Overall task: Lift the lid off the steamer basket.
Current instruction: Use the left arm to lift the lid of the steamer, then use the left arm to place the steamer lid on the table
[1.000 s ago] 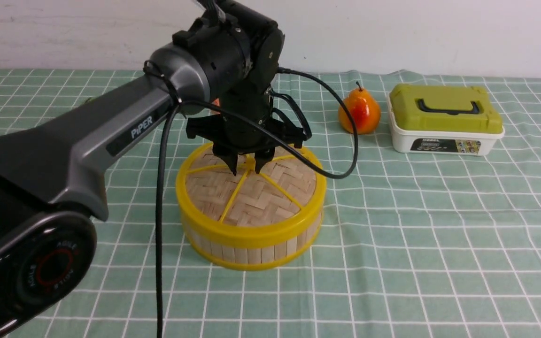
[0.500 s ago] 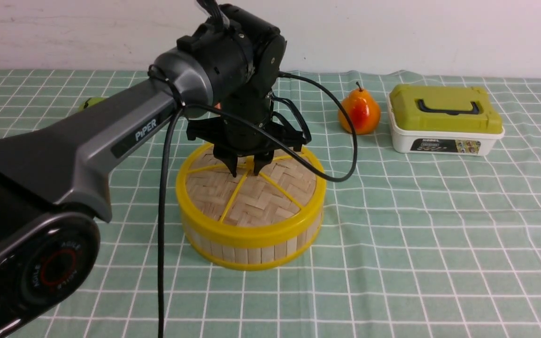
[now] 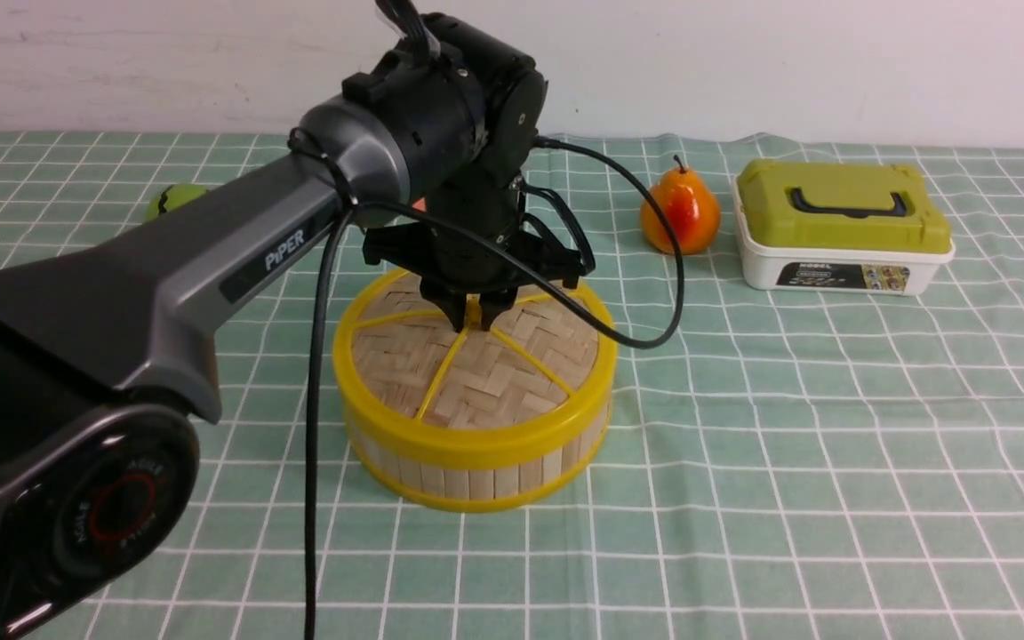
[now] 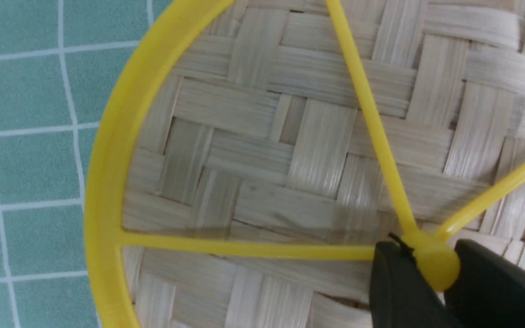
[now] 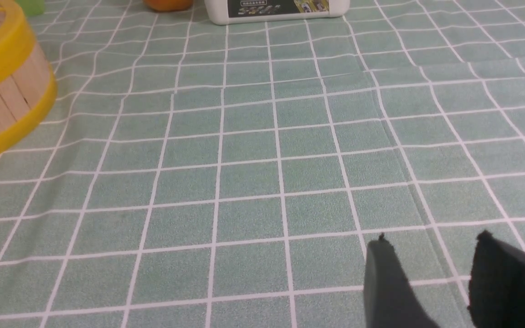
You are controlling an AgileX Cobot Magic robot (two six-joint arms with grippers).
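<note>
Narrowed left tool (image 3: 474, 327) around lid's knob (image 4: 438, 264), lid (image 3: 512, 373) on steamer basket (image 3: 481, 480)

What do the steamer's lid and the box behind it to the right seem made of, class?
Lid: matte woven bamboo, its flat strips crossing; glossy yellow rim, probably plastic.
Box: likely moulded plastic, smooth green top and white base with rounded corners.

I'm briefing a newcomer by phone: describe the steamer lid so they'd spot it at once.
On the green checked cloth, find the big round basket under the robot's left arm. The lid is its flat woven top, yellow-rimmed with yellow spokes meeting at a centre knob. The nearby box's lid is green with a black handle.
</note>
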